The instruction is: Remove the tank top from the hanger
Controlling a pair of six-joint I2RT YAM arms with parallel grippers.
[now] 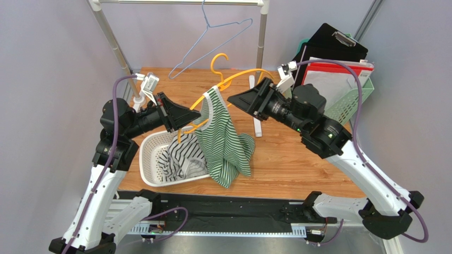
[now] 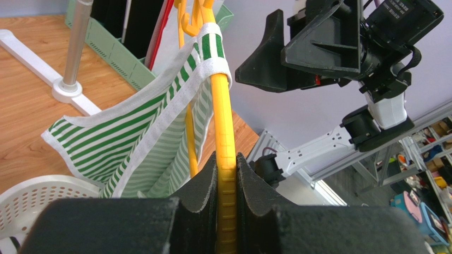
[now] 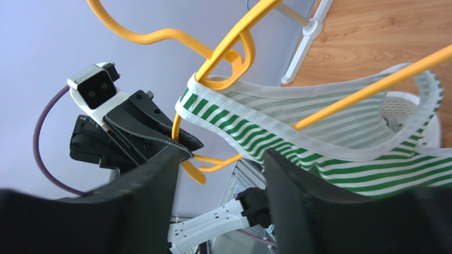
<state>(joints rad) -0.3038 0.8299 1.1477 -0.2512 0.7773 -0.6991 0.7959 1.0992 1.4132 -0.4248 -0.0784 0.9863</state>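
Observation:
A yellow plastic hanger [image 1: 233,79] is held in the air over the table. A green-and-white striped tank top [image 1: 223,140] hangs from it by a white-edged strap and drapes down to the table. My left gripper [image 1: 183,114] is shut on the hanger's lower arm [image 2: 223,116], with the top [image 2: 132,137] just ahead of its jaws [image 2: 227,164]. My right gripper [image 1: 233,100] is open and empty, close to the strap. In the right wrist view its gap [image 3: 223,164] sits just below the striped strap [image 3: 318,137] hooked on the hanger [image 3: 233,37].
A white laundry basket [image 1: 154,159] with a black-and-white striped garment [image 1: 177,159] stands under the left gripper. A blue wire hanger [image 1: 212,37] hangs on the rack rail behind. The rack's white foot [image 1: 256,106] and a green basket with clipboards [image 1: 350,95] are at the right.

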